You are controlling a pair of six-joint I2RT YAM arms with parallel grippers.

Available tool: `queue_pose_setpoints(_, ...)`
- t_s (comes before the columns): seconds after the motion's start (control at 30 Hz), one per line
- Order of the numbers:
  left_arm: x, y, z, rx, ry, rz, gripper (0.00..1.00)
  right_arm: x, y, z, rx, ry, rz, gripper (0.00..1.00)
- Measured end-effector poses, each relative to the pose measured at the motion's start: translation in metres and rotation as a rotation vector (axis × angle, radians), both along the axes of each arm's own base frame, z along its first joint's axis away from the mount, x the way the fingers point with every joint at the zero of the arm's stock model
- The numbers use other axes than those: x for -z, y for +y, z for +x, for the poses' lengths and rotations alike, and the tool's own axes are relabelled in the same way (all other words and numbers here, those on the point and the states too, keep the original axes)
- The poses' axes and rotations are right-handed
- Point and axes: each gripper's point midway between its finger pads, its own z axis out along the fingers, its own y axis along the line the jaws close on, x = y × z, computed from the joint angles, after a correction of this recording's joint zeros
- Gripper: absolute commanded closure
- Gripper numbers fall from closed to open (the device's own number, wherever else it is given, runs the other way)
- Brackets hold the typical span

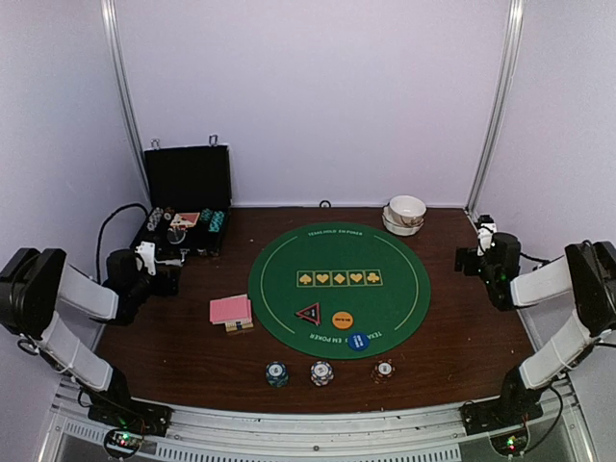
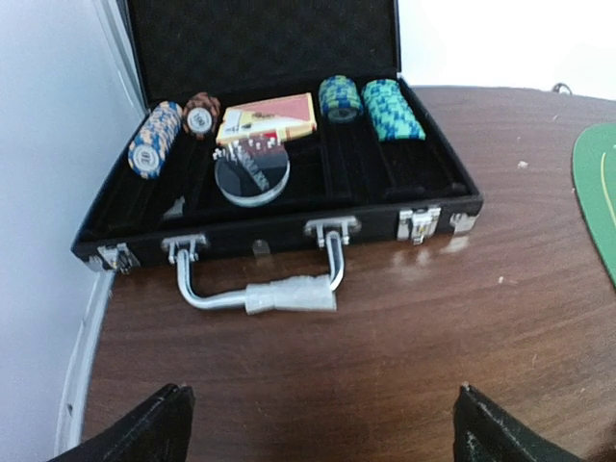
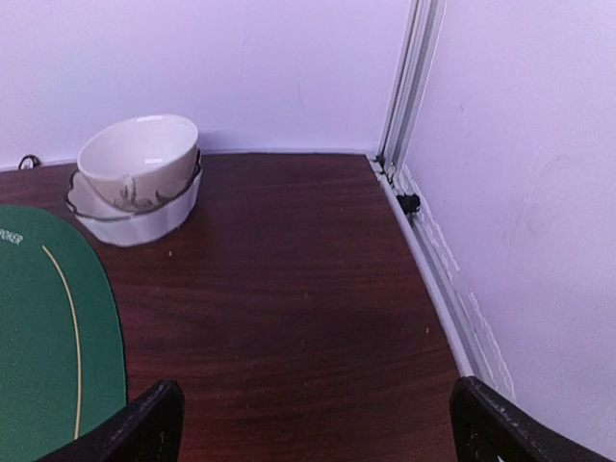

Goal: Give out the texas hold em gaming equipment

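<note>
Fingers of left gripper [image 2: 322, 433] stand wide apart with nothing between them; only the two dark tips show, at the bottom of the left wrist view. Right gripper [image 3: 313, 428] same: spread, holding nothing, tips cut off by the frame edge. Left gripper faces black case [image 2: 289, 226] at far left corner of the bench [image 1: 462, 327], lid up. Right gripper hangs near far right corner, stacked white bowls [image 3: 135, 183] beyond it.

Pink-backed cards [image 1: 230, 309] lie on the bench just left of green mat [image 1: 289, 260], on a tan item that is mostly hidden. On the mat's near part sit the red-black triangle marker [image 1: 308, 313] and the orange disc [image 1: 342, 320] beside it. Blue disc [image 1: 358, 340] sits at the mat's near rim and covers part of the white lettering. Print on both discs is too small to read. Three chip stacks [image 1: 321, 372] stand in a row along the bench's near edge, off the mat, apart from each other.

Inside the case: orange-blue chips [image 2: 154, 140] left, green-blue chips [image 2: 393, 109] right, card box [image 2: 268, 118] and clear round disc [image 2: 252, 175] in the middle; that disc's print is blurred. Mat is cut off in both wrist views.
</note>
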Motion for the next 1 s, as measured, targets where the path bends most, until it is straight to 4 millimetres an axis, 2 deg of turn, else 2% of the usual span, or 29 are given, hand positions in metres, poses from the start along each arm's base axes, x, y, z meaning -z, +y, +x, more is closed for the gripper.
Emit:
queue_pose_setpoints(0.13,-0.032,0.0,0.013,0.009,-0.021,0.019,0.02,-0.044,-0.001,0.017,0.01,-0.037,0.003,0.0)
queue_pose_setpoints(0.27,-0.063,0.0,0.026,0.02,0.006,0.055,0.03,-0.086,-0.002,0.021,0.024,-0.073,0.027,0.01)
queue_pose_setpoints(0.53,-0.082,-0.005,0.007,0.068,0.21,0.058,0.02,-0.147,-0.003,0.033,0.048,-0.018,0.084,0.01)
queue_pose_setpoints(0.6,-0.086,-0.007,0.002,0.078,0.249,0.053,0.03,-0.149,-0.005,0.03,0.079,-0.01,0.15,0.0)
queue_pose_setpoints(0.73,-0.102,-0.008,-0.005,0.085,0.348,0.049,0.03,-0.135,-0.018,0.024,0.146,0.058,0.272,0.01)
queue_pose_setpoints(0.83,-0.119,-0.006,-0.004,0.079,0.371,0.055,0.03,-0.127,-0.014,0.029,0.121,0.119,0.333,0.01)
queue_pose_setpoints(0.93,-0.118,-0.004,-0.014,0.082,0.416,0.075,0.03,-0.122,0.022,0.033,0.039,0.199,0.311,0.01)
queue_pose_setpoints(1.0,-0.11,-0.003,-0.026,0.093,0.471,0.095,0.02,-0.119,0.068,0.026,-0.057,0.249,0.261,0.05)
